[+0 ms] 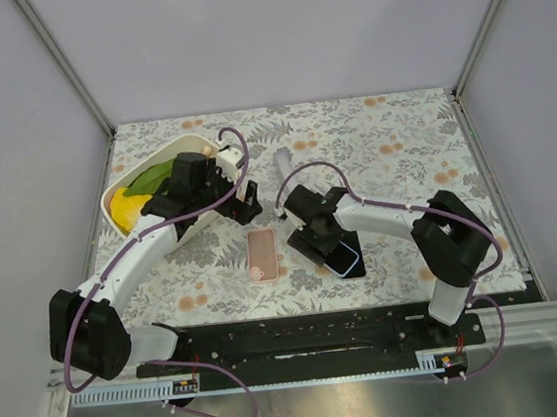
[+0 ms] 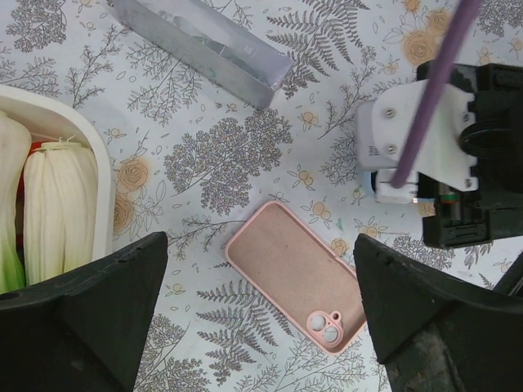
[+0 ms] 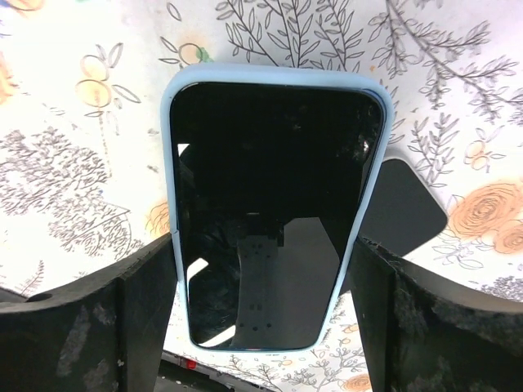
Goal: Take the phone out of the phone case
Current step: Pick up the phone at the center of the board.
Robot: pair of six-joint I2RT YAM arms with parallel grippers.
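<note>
Covering the table, a floral cloth point(image 1: 402, 146) is carrying everything. A white tub point(image 2: 102, 196) of vegetables point(image 2: 57, 212) is sitting at far left. A silver packet point(image 2: 200, 45) is lying beyond the middle. The left gripper point(image 2: 261, 245) is hanging with jaws spread wide over a pink case point(image 2: 290, 282). Just right, the right gripper point(image 3: 263, 245) is clasping the phone point(image 3: 270, 188), screen up in its blue case point(image 3: 274, 75), by its long edges; a black flat piece point(image 3: 409, 204) is poking out beneath.
</note>
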